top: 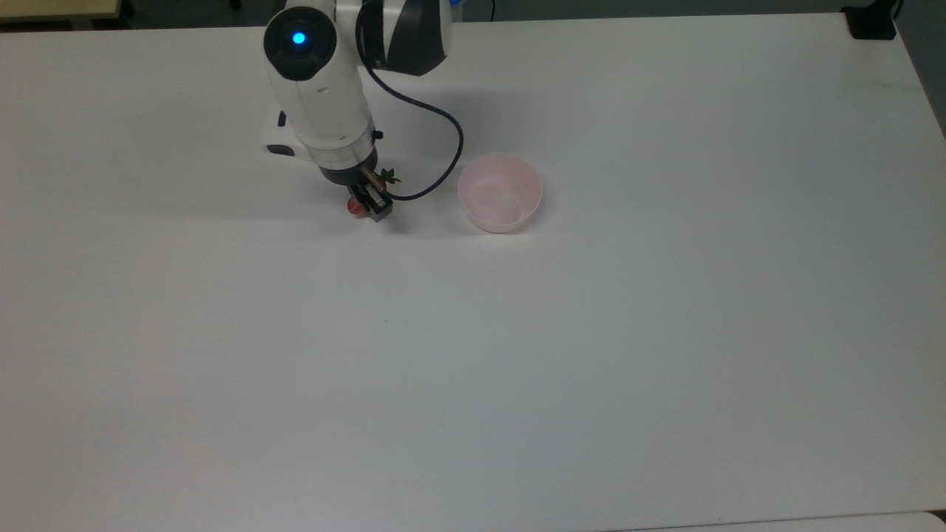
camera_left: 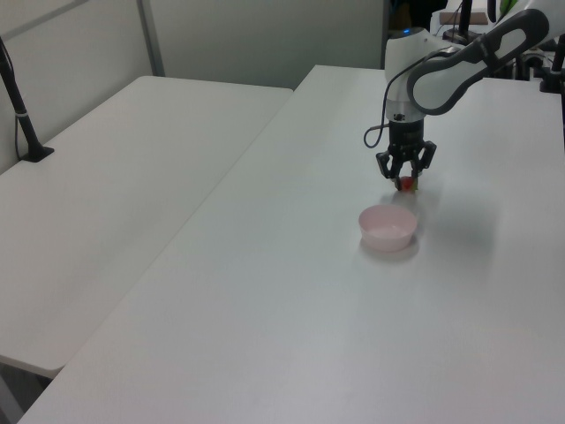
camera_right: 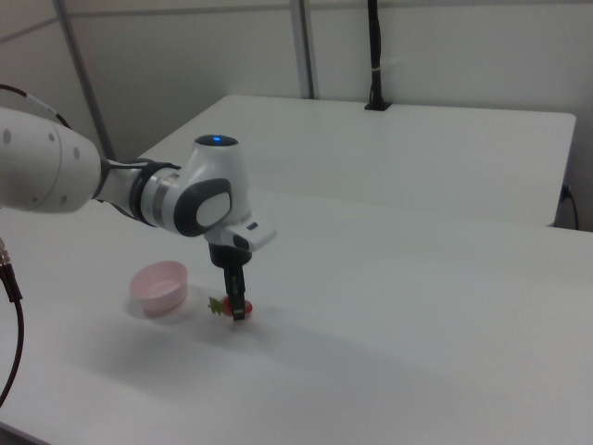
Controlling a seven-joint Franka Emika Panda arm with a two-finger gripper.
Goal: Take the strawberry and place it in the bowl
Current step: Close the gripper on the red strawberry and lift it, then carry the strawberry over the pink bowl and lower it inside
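Gripper (top: 367, 199) is down at the white table (top: 591, 332), pointing straight down, fingers drawn in around the strawberry (top: 357, 209). In the left view the gripper (camera_left: 405, 179) has both black fingers angled inward with red fruit (camera_left: 405, 184) between the tips. In the right view the gripper (camera_right: 238, 309) shows one dark finger in front of the strawberry (camera_right: 246, 307), green leaves sticking out toward the right view's left. Looks like a pinch on the berry; whether it is off the table, I cannot tell.

Top view: berry red peeks out at the lower left of the fingertip block, green stem pokes out on the opposite side, toward the bowl.

Pale pink bowl (top: 499, 192) sits upright on the table, nothing in it, near the gripper on the top view's right, not touching. Left view puts the bowl (camera_left: 387, 227) just in front of the gripper; right view has the bowl (camera_right: 159, 286) on the right view's left of the berry.

Black cable (top: 436, 148) loops from the wrist, sagging between the gripper and the bowl.
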